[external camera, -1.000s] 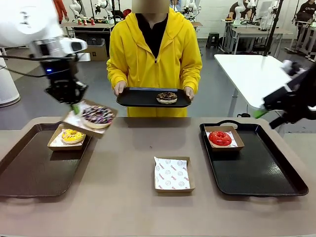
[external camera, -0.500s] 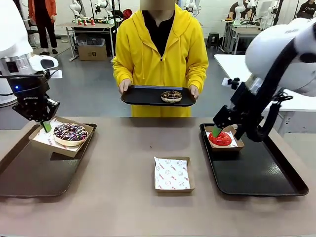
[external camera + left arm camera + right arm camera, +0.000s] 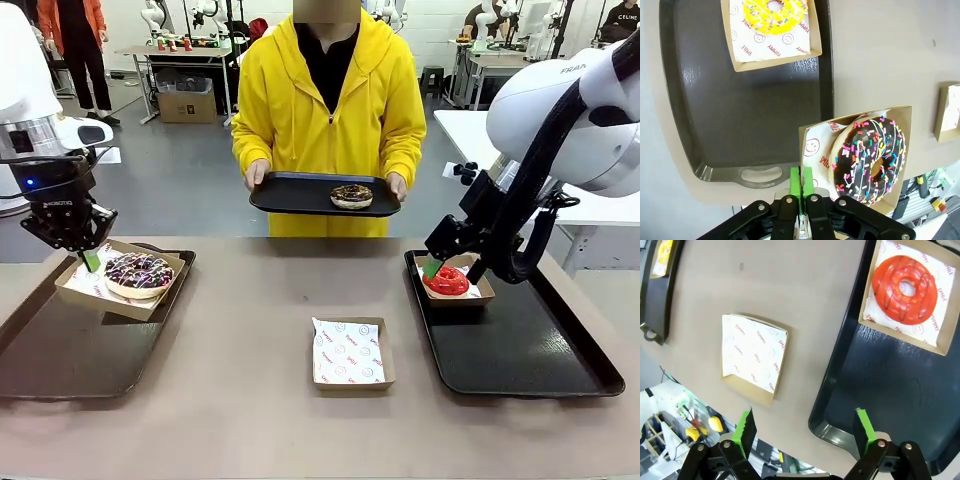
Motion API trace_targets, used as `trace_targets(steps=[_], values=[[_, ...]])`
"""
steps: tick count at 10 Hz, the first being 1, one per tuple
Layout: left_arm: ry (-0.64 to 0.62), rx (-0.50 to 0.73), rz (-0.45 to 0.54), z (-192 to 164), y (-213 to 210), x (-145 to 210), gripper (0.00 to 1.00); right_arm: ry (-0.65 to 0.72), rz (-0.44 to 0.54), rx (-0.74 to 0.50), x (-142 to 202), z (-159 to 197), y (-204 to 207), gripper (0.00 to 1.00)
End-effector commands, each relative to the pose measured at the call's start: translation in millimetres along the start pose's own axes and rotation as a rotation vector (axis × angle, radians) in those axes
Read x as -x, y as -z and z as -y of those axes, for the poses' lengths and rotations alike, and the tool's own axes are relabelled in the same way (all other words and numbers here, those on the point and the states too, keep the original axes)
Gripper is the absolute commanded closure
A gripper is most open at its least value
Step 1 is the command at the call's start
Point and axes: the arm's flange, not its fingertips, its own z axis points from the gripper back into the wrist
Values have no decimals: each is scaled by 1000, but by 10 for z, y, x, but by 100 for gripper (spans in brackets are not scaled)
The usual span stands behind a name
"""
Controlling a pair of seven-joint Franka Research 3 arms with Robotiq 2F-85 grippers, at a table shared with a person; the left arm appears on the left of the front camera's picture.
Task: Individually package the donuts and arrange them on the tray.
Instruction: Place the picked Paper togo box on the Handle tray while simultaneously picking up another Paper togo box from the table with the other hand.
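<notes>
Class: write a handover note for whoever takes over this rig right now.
Left gripper: shut on the box of the sprinkled donut, at the left tray rim.
Right gripper: open, above the right tray.
Done: yellow donut boxed on left tray; red donut boxed on right tray.
Left: set that box down; pack the dark donut from the person's tray into the empty box.

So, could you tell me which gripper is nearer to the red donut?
The right gripper: it hangs open close by the red donut. The left gripper is far off, shut on the sprinkled donut's box.
</notes>
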Motion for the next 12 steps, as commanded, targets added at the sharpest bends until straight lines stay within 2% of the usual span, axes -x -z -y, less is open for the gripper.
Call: trace_targets(steps=[1, 4, 6, 7, 10, 12], values=[[3, 1, 3, 10, -34, -3, 99, 6, -7, 30, 16, -51, 33, 0], [0, 0, 0, 1, 0, 0, 99, -8, -5, 1, 5, -37, 20, 0], [30, 18, 30, -151, 26, 27, 99, 50, -83, 178, -104, -458, 230, 0], [5, 2, 39, -255, 129, 122, 99, 70, -120, 237, -139, -673, 373, 0], [23, -14, 115, -570, 380, 355, 99, 82, -95, 337, -197, -1068, 823, 0], [30, -59, 180, -754, 515, 383, 99, 110, -65, 366, -265, -1147, 1125, 0]])
